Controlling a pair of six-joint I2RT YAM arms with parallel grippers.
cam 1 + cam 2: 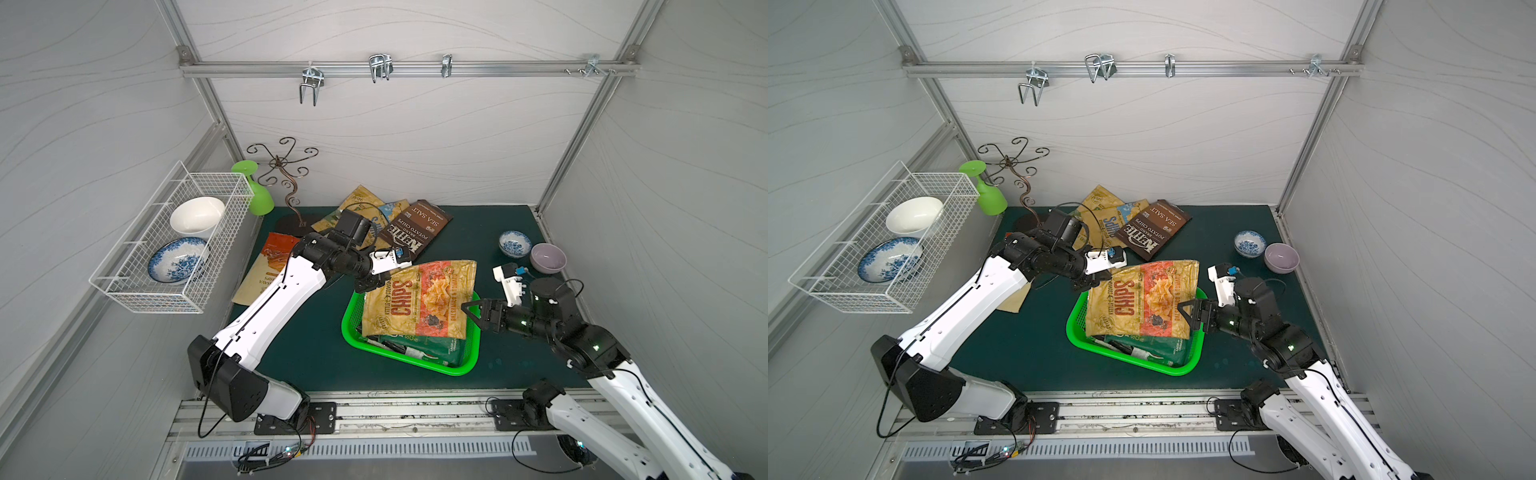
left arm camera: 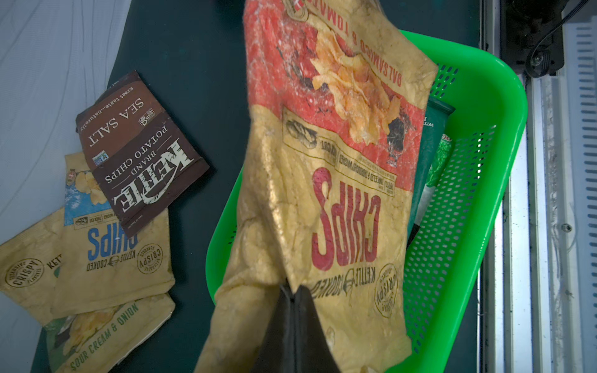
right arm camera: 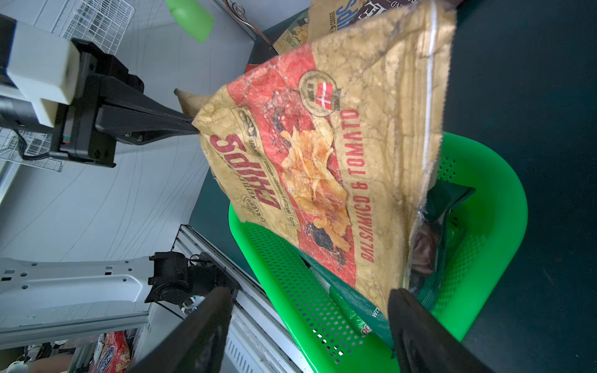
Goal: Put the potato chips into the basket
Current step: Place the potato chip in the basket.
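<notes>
The left gripper [image 1: 367, 287] was clamped shut on one corner of a tan, crinkled "CHIPS" bag with a red panel [image 1: 419, 299], holding that corner raised. The bag hung tilted over the bright green perforated plastic basket [image 1: 348, 328], and its low end appeared to rest on a dark green snack bag [image 1: 432, 345] already inside. Its far edge overhung the basket's back rim. The right gripper [image 1: 472, 316] stood with jaws apart just beside the bag's right edge, holding nothing. The step in hand was judged to be the placing of this bag. The next move called for lowering the held corner inside the rim and then opening the left jaws. The right gripper could steady or nudge the overhanging edge. Outside the basket lay an orange-and-tan bag [image 1: 266, 270], two overlapped tan bags [image 1: 361, 199] and a brown Kettle bag [image 1: 415, 232].
</notes>
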